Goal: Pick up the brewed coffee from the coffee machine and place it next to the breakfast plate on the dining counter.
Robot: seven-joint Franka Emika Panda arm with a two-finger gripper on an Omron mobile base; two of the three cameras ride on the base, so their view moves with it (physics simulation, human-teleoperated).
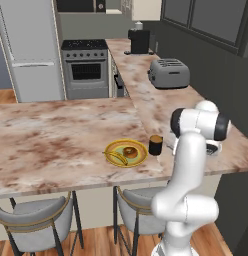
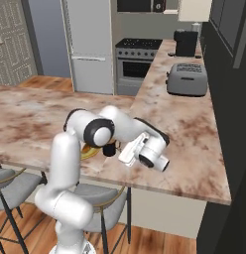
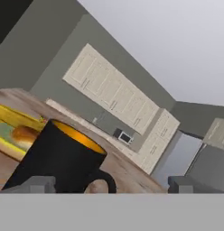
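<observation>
**Mug standing beside plate on table; tool released**

The mug (image 1: pixel 156 145) is standing upright on the table (image 1: pixel 56 140), just beside the right rim of the plate (image 1: pixel 126 153). In the left base view a narrow gap of stone is showing between mug and plate. The plate is carrying a donut (image 1: pixel 129 152) and a banana (image 1: pixel 116 158).

In the hand view the mug (image 3: pixel 59 158) is sitting in front of the tool (image 3: pixel 107 184), with orange-brown liquid showing at its rim and its handle pointing to the right. The two fingertips (image 3: pixel 36 184) are standing wide apart, the left one in front of the mug, the right one clear to the right of its handle, and neither is pressing on it: the tool is released. The plate (image 3: pixel 10 131) is lying behind the mug in this view.

In the right base view the arm is reaching low over the table edge, and the hand is just to the right of the mug (image 2: pixel 110 149).

The coffee machine (image 1: pixel 139 41) is standing at the far end of the side table, well apart from the mug. A toaster (image 1: pixel 169 73) is sitting between them. Two stools (image 1: pixel 33 220) are standing under the table's near edge.

No brand, label or writing is legible on any item.
</observation>
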